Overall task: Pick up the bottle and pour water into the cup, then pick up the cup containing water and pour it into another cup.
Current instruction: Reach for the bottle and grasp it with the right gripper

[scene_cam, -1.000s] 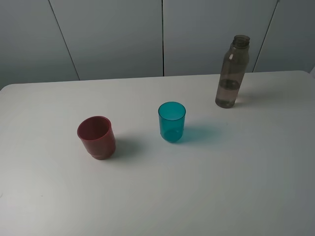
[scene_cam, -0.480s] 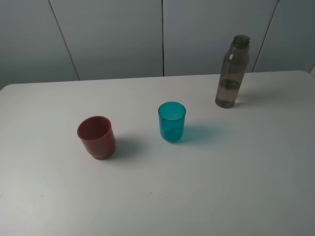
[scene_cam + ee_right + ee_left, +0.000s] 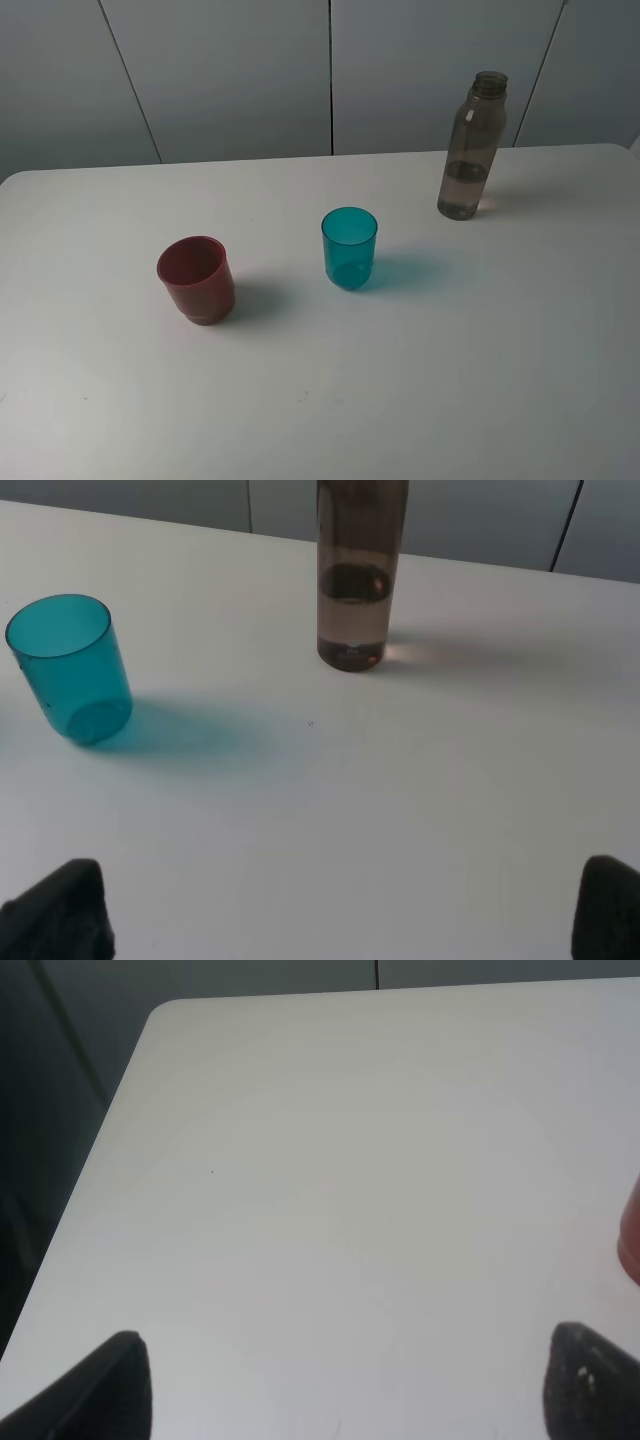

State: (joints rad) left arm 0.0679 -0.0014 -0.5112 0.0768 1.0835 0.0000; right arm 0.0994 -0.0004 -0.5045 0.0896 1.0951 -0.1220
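Note:
The smoky grey-brown bottle (image 3: 471, 147) stands upright and uncapped at the back right of the white table, with some water in its lower part; the right wrist view shows its lower body (image 3: 358, 590). The teal cup (image 3: 349, 248) stands near the table's middle and also shows in the right wrist view (image 3: 70, 668). The dark red cup (image 3: 196, 279) stands to the left, and a sliver of it (image 3: 632, 1240) shows in the left wrist view. My left gripper (image 3: 345, 1390) is open over bare table. My right gripper (image 3: 340, 910) is open too, short of the bottle and holding nothing. Neither gripper appears in the exterior view.
The white table (image 3: 450, 350) has a rounded back left corner (image 3: 165, 1015) with a dark drop beyond its left edge. Grey wall panels (image 3: 230, 70) rise just behind the table's far edge.

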